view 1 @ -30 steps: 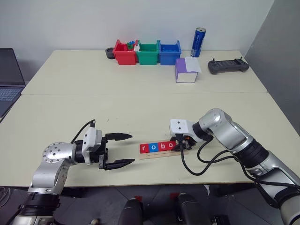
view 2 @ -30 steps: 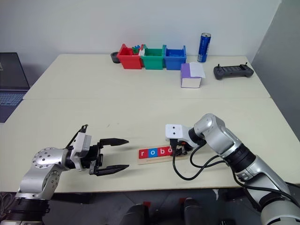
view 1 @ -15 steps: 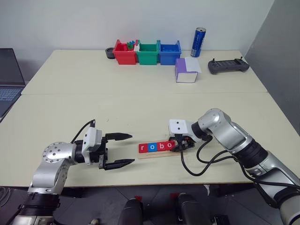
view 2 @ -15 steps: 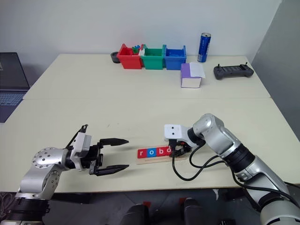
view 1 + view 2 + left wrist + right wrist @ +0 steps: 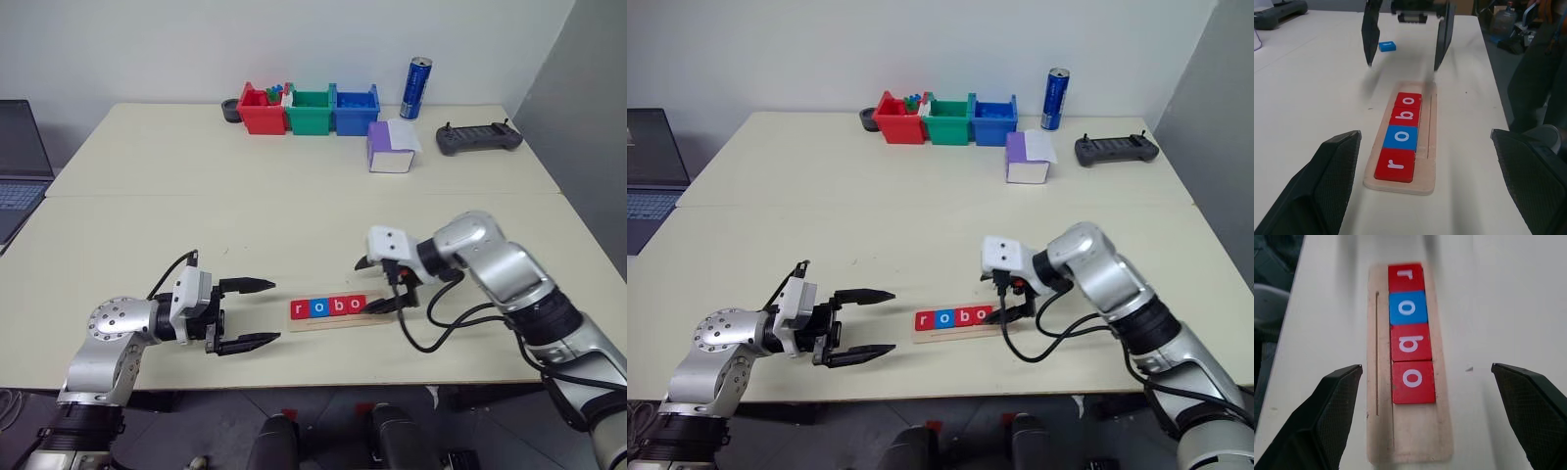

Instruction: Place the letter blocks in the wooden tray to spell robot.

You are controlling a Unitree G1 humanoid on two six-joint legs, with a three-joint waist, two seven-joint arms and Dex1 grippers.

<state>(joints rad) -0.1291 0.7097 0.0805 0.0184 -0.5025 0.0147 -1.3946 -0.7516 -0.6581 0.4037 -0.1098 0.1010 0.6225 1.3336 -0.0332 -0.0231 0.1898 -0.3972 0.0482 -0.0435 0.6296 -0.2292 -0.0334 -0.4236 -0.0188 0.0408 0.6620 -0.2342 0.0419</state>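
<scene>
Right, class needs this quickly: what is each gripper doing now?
Left gripper: open, holding nothing.
Right gripper: open, holding nothing, above the wooden tray's bare end.

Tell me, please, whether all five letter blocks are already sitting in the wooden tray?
No: the wooden tray holds four letter blocks spelling r, o, b, o, its last slot is bare, and a blue block lies on the table beyond it.

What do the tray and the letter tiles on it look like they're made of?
The wooden tray looks like pale unfinished wood: matte, faint grain, a routed groove. The letter blocks look like smooth painted or plastic tiles, with flat red and blue faces and crisp white letters; which one is unclear.
</scene>
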